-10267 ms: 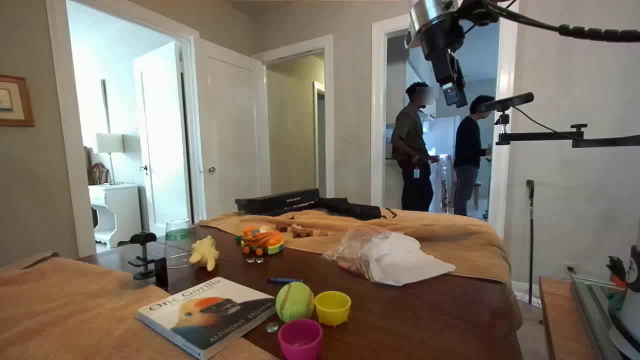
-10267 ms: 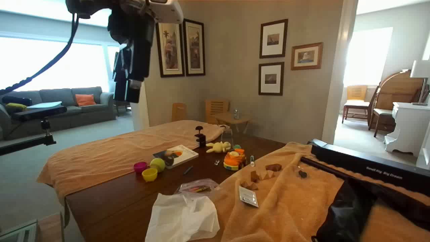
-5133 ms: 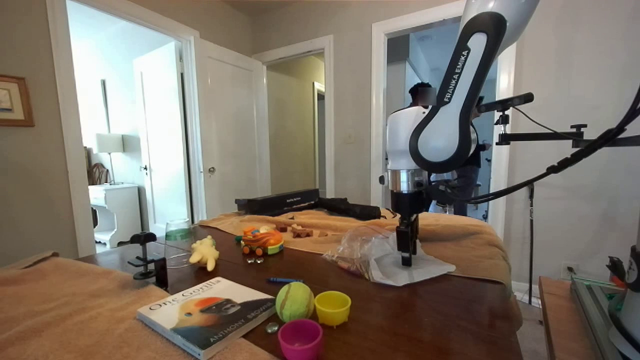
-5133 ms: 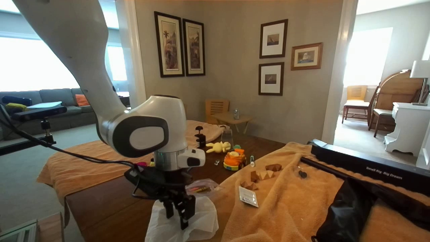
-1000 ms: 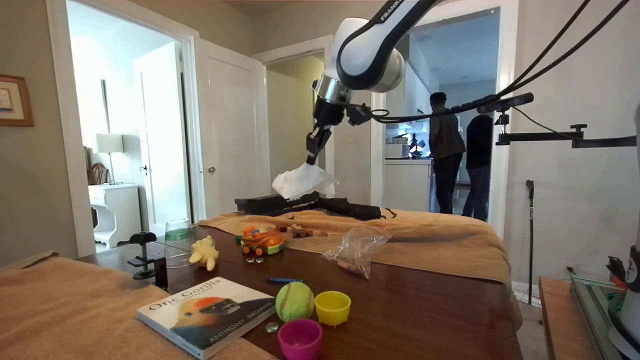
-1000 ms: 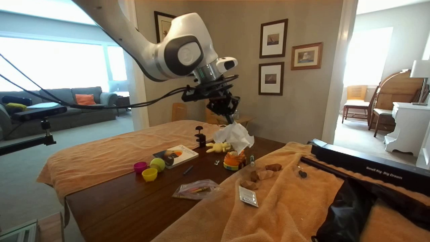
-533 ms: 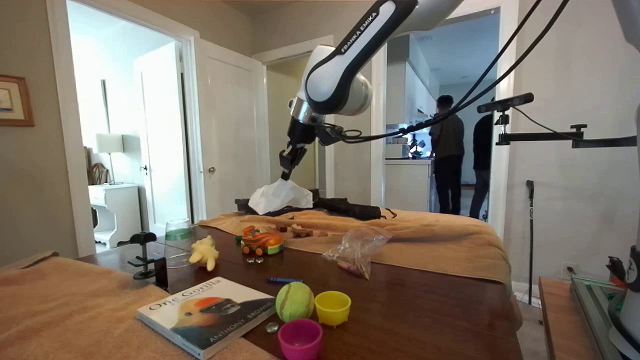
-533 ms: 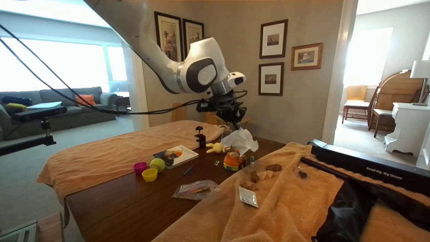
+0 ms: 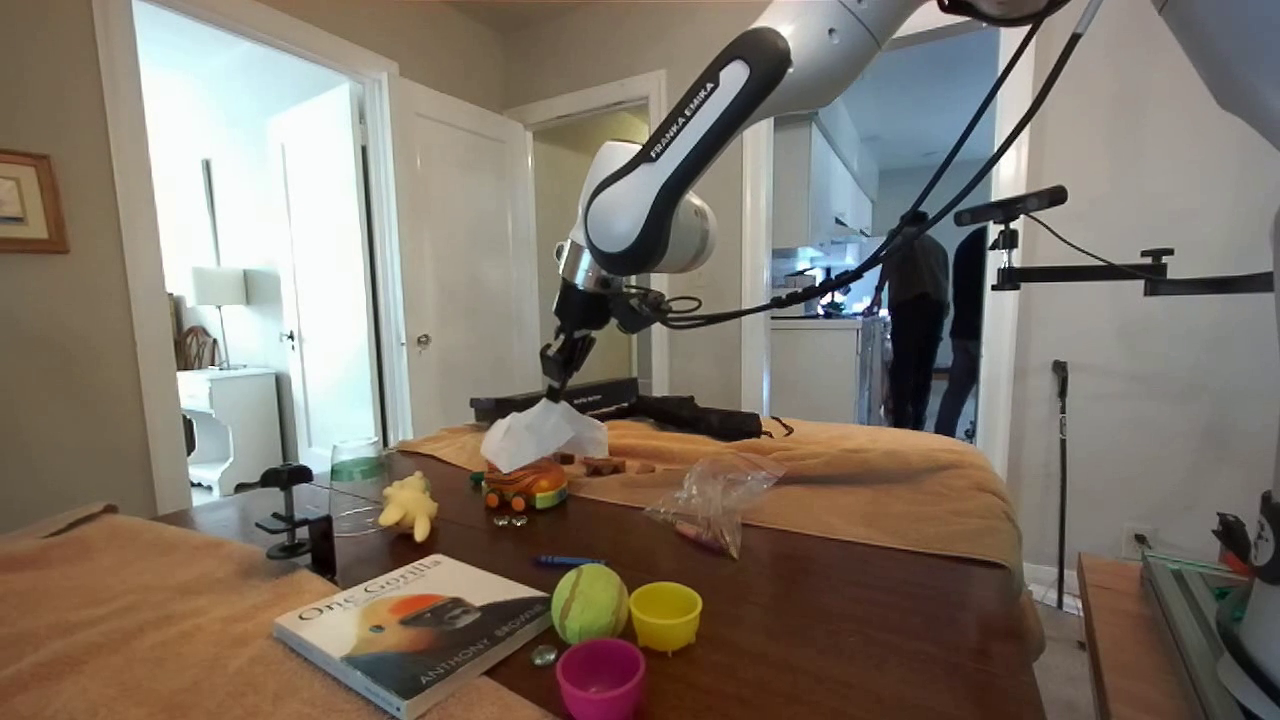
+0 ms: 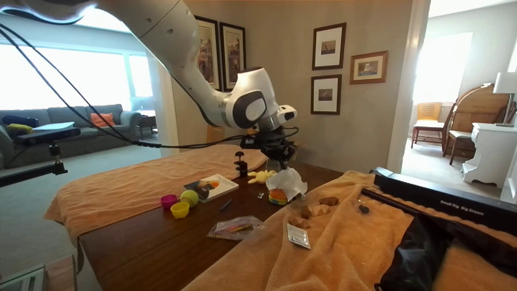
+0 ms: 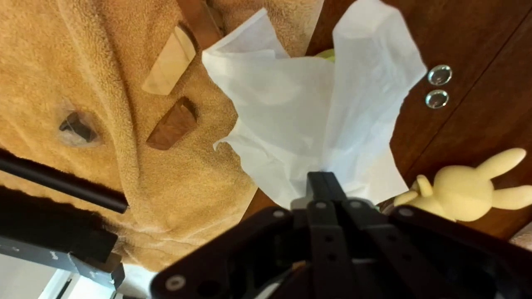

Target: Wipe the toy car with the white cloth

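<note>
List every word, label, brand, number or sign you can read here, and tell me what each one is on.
"One Gorilla": cover of the book.
"ANTHONY BROWNE": lower on that same cover.
"FRANKA EMIKA": side of the robot arm.
"Small Rig Big Dream": the long black box.
Too small or blurred to read: the print on the book's spine and on the white packet.

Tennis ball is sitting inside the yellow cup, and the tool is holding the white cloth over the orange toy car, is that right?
One slip: the tennis ball is not inside the yellow cup but right beside it, as an exterior view shows. The rest stands: the tool is holding the white cloth over the orange toy car.
</note>
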Motion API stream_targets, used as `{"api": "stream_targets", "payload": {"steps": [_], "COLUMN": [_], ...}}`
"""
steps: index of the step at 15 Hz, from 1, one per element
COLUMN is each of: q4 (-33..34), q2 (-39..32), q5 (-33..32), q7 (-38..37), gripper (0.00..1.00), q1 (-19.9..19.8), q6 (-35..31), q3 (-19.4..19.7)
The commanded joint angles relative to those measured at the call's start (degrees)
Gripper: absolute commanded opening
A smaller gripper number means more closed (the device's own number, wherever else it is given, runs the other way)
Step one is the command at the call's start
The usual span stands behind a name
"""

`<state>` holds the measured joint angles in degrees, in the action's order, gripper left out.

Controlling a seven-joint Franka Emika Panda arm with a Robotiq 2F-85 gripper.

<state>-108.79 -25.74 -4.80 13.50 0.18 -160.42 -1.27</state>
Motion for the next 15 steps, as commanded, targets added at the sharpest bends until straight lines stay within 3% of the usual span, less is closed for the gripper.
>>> {"api": "stream_targets", "payload": {"steps": [1, 15], "q4": [2.91, 5.92], "q2": [-4.03, -9.98], "q5": [-0.54, -1.88], "q7": [-1.09, -0.84], "gripper": [0.0, 0.0], "q1": [0.0, 2.84], "q6": [0.0, 0.45], "q3": [-0.4, -0.78]}}
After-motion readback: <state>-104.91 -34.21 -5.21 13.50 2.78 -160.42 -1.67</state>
